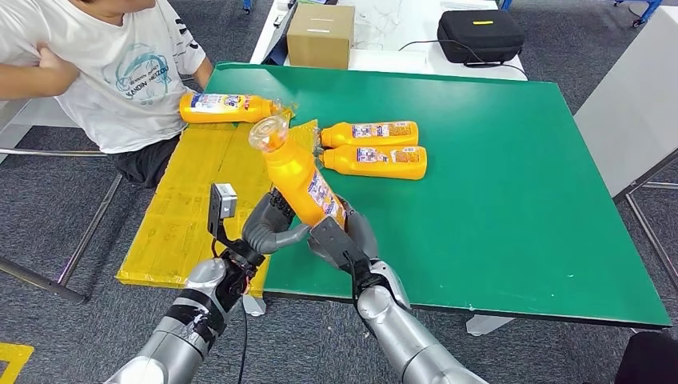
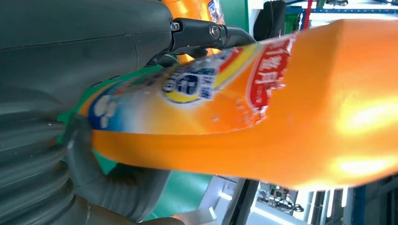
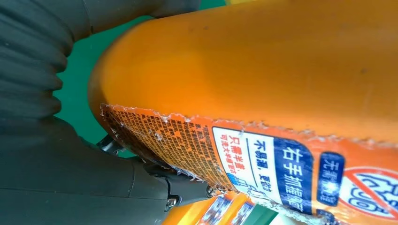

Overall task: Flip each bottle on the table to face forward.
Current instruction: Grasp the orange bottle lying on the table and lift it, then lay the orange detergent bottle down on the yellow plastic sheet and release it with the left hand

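An orange bottle (image 1: 297, 174) with a clear cap is lifted off the green table (image 1: 512, 200), tilted with its cap up and away from me. Both hands grip its lower end: my left hand (image 1: 270, 228) from the left, my right hand (image 1: 345, 236) from the right. Up close, the left wrist view has the bottle's (image 2: 263, 122) front label, and the right wrist view has the bottle's (image 3: 263, 93) back label with small print. Two more orange bottles (image 1: 370, 133) (image 1: 374, 161) lie side by side at mid-table. Another orange bottle (image 1: 226, 107) lies at the far left corner.
A person in a white T-shirt (image 1: 120, 72) sits at the table's far left. A yellow sheet (image 1: 180, 212) covers the table's left strip. A cardboard box (image 1: 321, 35) and a black case (image 1: 480, 34) stand on the white table beyond.
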`<state>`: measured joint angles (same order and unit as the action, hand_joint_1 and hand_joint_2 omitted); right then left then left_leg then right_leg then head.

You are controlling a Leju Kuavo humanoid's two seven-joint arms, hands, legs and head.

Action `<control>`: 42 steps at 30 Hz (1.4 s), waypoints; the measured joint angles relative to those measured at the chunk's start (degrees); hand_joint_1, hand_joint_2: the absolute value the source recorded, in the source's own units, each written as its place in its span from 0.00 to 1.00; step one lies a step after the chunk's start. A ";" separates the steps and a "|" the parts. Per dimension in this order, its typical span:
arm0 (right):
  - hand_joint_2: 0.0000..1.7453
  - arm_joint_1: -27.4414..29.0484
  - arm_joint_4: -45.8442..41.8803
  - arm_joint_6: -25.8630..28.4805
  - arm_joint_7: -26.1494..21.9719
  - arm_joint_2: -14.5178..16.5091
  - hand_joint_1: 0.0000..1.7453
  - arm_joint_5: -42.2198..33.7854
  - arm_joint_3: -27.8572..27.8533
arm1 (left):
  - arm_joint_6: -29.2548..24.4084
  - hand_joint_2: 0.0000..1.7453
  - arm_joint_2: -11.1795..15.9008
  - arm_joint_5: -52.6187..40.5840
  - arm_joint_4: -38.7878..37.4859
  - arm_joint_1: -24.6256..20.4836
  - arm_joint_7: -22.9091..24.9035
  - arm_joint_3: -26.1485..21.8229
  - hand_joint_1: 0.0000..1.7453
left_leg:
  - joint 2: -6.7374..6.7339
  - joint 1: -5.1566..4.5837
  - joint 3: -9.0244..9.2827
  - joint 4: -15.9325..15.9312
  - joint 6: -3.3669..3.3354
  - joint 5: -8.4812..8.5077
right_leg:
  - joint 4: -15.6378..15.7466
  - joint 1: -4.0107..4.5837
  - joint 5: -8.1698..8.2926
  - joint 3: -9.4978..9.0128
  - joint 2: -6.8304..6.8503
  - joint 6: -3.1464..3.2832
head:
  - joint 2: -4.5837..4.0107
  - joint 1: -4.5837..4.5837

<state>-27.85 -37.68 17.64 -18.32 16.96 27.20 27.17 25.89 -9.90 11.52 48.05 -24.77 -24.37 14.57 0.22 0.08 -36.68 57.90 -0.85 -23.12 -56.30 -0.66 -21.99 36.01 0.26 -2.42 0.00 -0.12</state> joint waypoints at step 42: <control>1.00 1.10 -0.28 2.75 -2.30 2.40 0.00 -4.57 4.50 | -17.35 1.00 0.09 -5.98 -2.94 -1.22 -5.84 -1.82 1.00 | 0.00 0.01 0.00 0.00 0.00 0.00 | 0.00 0.01 0.00 0.01 0.00 0.01 | 0.00 0.00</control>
<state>-26.75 -37.95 20.40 -20.62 19.36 22.62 31.68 8.54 -9.81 5.54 45.11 -25.99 -30.21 12.75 0.22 0.09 -36.68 57.90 -0.85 -23.11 -56.30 -0.65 -22.00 36.03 0.26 -2.41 0.00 -0.12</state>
